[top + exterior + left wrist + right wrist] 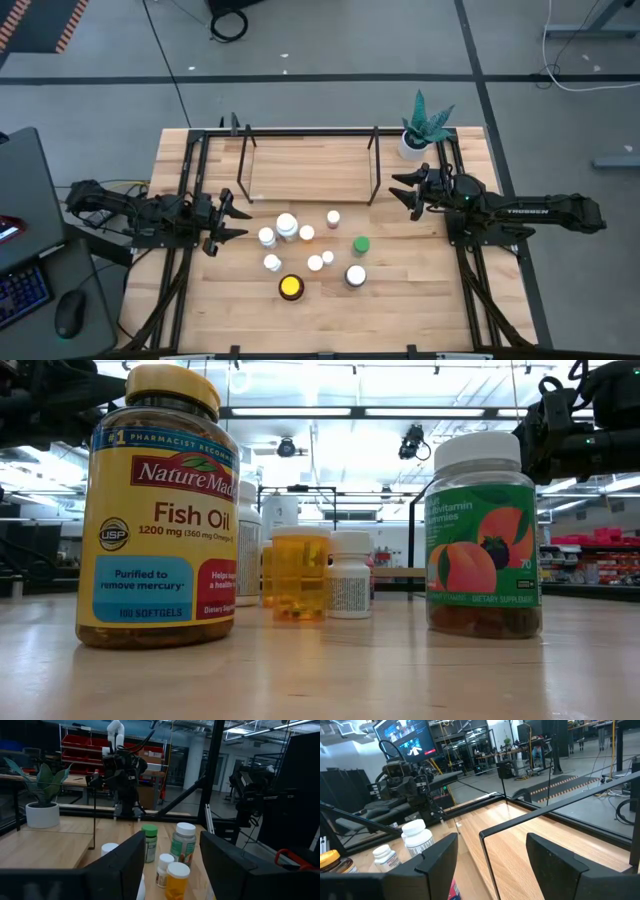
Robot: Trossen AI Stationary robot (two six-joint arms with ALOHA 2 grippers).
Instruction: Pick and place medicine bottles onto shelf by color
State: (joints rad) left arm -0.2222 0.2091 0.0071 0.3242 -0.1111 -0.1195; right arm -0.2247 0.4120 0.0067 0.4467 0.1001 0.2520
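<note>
Nine or so medicine bottles (305,250) stand clustered on the worktop (400,300) between our two arms, none yet on the shelf (310,165), whose light-wood board lies bare behind them inside thin black uprights. We judge sorting has not begun: both arms hover at the cluster's flanks. Our left end effector (232,222) sits just beside the white-capped bottles, fingers partly open; our right end effector (405,192) hangs near the shelf's right upright, also partly open. Next we would pick one colour, drop over a cap and close on a smooth round plastic wall. The amber fish-oil bottle (157,510) is broad with a glossy label; the green-capped bottle (360,244) stands apart, an easier reach. A potted plant (418,130) occupies the far corner.
</note>
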